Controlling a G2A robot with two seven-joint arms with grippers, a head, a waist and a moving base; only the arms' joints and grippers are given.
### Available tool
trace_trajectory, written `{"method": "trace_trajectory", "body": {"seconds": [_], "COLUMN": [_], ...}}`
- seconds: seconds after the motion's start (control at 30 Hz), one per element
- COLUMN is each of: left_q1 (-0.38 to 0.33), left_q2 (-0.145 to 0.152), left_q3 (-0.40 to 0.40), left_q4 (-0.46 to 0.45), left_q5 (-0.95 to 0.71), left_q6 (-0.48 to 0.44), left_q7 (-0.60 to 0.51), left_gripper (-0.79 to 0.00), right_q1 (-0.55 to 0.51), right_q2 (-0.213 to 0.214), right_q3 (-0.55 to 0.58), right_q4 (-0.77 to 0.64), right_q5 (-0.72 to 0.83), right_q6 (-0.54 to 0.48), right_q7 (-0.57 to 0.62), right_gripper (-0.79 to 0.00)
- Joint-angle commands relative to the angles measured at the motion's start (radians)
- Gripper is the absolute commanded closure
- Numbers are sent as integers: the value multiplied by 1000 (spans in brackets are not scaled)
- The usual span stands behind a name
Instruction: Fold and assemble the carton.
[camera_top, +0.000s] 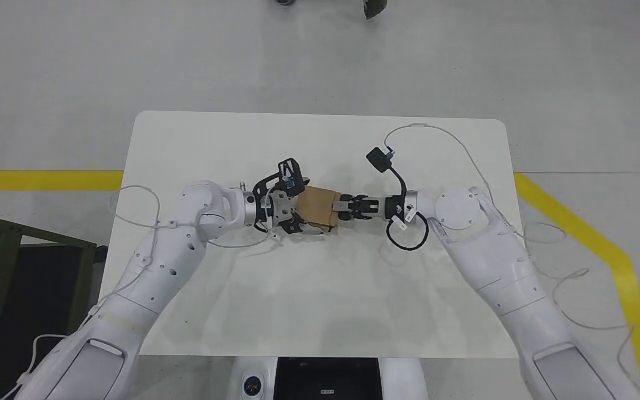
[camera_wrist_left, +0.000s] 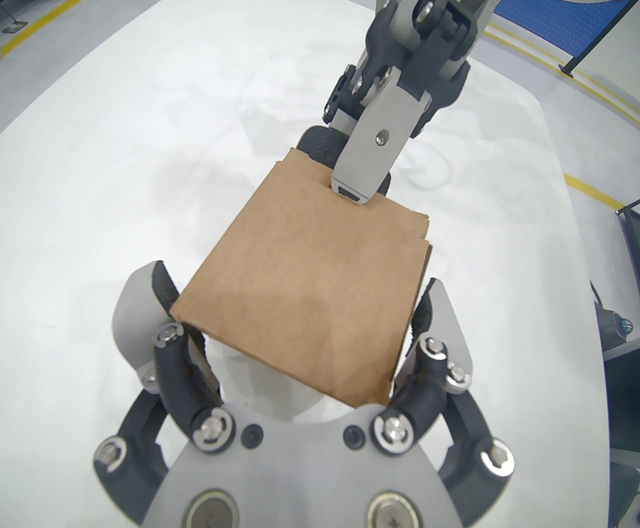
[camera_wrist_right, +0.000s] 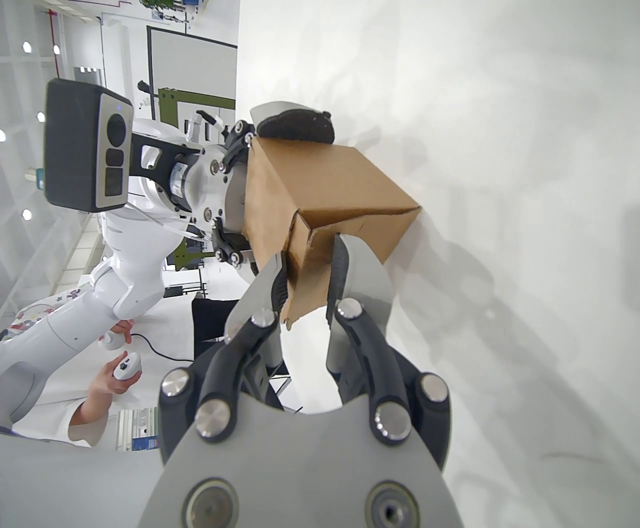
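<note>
A small brown carton (camera_top: 320, 207) is held above the middle of the white table (camera_top: 300, 300) between both arms. In the left wrist view my left gripper (camera_wrist_left: 295, 310) is open around the carton (camera_wrist_left: 310, 280), one finger beside each side wall. At the carton's far edge my right gripper (camera_wrist_left: 357, 187) pinches an end flap. In the right wrist view the right gripper (camera_wrist_right: 310, 275) is shut on that loose flap of the carton (camera_wrist_right: 325, 185), one finger inside and one outside. The end it holds is partly folded. A finger (camera_wrist_right: 295, 122) of the left gripper shows behind the carton.
Thin white cables (camera_top: 440, 135) trail over the table's back right and along its left side. A black camera (camera_top: 378, 157) stands off the right wrist. Bare table surface lies on all sides of the carton. Yellow floor tape (camera_top: 60, 180) runs beside the table.
</note>
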Motion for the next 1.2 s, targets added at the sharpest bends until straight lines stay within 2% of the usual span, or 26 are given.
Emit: {"method": "trace_trajectory", "body": {"seconds": [0.0,0.53,0.63,0.8,0.87,1.17], "left_q1": [0,-6,-7,-11,-13,-19], "left_q2": [0,-3,-4,-6,-6,-10], "left_q3": [0,2,2,3,4,8], "left_q4": [1,15,18,24,27,37], "left_q5": [0,-16,-20,-27,-29,-29], "left_q6": [1,10,15,20,22,23], "left_q7": [-1,-12,-14,-14,-13,-5], "left_gripper": [-785,-785,-785,-785,-785,-785], "right_q1": [0,-33,-45,-70,-87,-117], "right_q2": [-2,7,13,27,31,32], "right_q3": [-1,44,61,83,88,61], "right_q4": [2,14,5,-19,-34,-90], "right_q5": [13,94,97,55,47,19], "right_q6": [0,-23,-29,-41,-39,-19], "right_q7": [-1,24,35,50,53,53], "right_gripper": [-169,-280,-280,-151,0,0]}}
